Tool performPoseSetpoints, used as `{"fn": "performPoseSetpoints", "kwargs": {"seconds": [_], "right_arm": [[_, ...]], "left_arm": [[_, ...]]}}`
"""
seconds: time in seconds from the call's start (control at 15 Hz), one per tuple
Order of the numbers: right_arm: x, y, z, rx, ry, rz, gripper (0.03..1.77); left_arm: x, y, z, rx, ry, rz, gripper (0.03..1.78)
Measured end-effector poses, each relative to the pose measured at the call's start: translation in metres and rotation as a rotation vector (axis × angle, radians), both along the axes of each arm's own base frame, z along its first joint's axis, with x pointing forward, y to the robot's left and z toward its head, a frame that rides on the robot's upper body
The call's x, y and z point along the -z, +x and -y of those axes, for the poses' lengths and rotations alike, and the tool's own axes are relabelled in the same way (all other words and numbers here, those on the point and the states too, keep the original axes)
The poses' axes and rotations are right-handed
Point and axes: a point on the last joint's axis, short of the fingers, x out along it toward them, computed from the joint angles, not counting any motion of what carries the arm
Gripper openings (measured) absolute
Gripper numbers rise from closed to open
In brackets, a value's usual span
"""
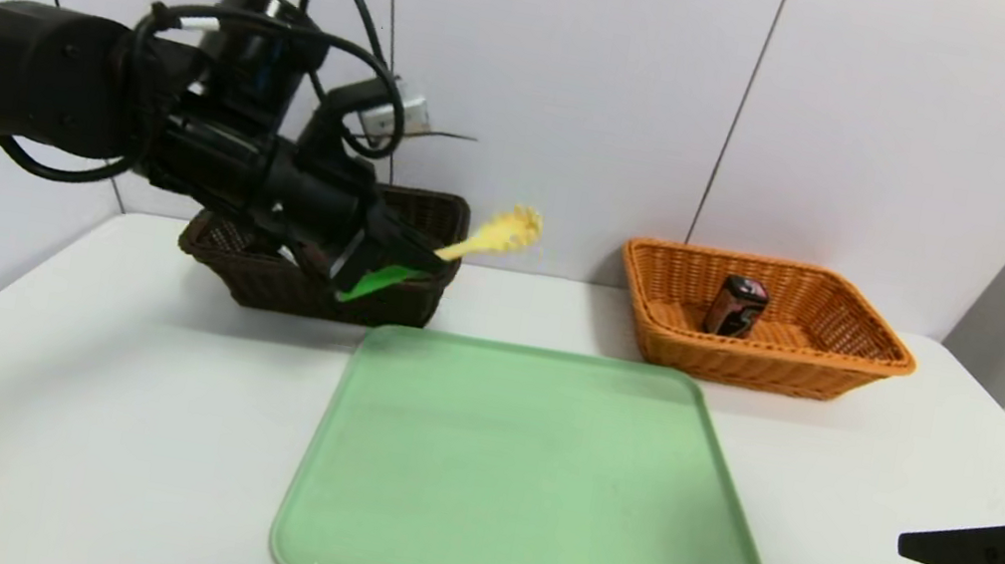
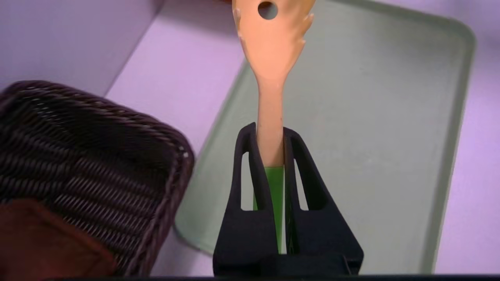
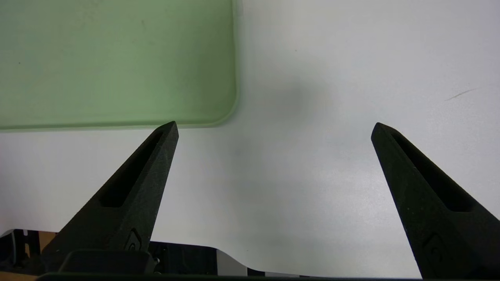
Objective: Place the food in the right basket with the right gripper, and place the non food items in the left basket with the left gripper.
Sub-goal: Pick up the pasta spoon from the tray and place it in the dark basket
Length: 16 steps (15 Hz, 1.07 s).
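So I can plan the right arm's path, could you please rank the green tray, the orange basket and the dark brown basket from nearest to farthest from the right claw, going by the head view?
From the right claw:
1. Green tray: just to its left.
2. Orange basket: beyond, back right.
3. Dark brown basket: back left.

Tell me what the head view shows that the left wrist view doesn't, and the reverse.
Only the head view: the small dark box in the orange basket, and the right gripper parked at the table's right side.

Only the left wrist view: the brown towel inside the dark basket, and the hole in the pasta spoon's head.

Both: the dark basket, the green tray, and the left gripper gripping the pasta spoon.
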Motion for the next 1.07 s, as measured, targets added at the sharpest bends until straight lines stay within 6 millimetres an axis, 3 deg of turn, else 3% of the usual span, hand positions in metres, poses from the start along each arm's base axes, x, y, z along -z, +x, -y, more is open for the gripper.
{"fn": "performPoseSetpoints", "kwargs": {"seconds": [0.33, 0.53, 1.07], "right_arm": [[0.001, -0.003, 0.001, -0.002, 0.001, 0.0, 1.71], [0.0, -0.002, 0.001, -0.002, 0.003, 0.004, 1.71], [0.004, -0.001, 0.001, 0.005, 0.002, 0.0, 1.71]], "left_arm": [[-0.022, 0.027, -0.045, -0.151, -0.032, 0.078, 0.13], [-0.02, 0.05, -0.052, -0.181, -0.036, 0.099, 0.13], [0.027, 0.107, -0.047, -0.225, 0.0, 0.046, 0.13]]}}
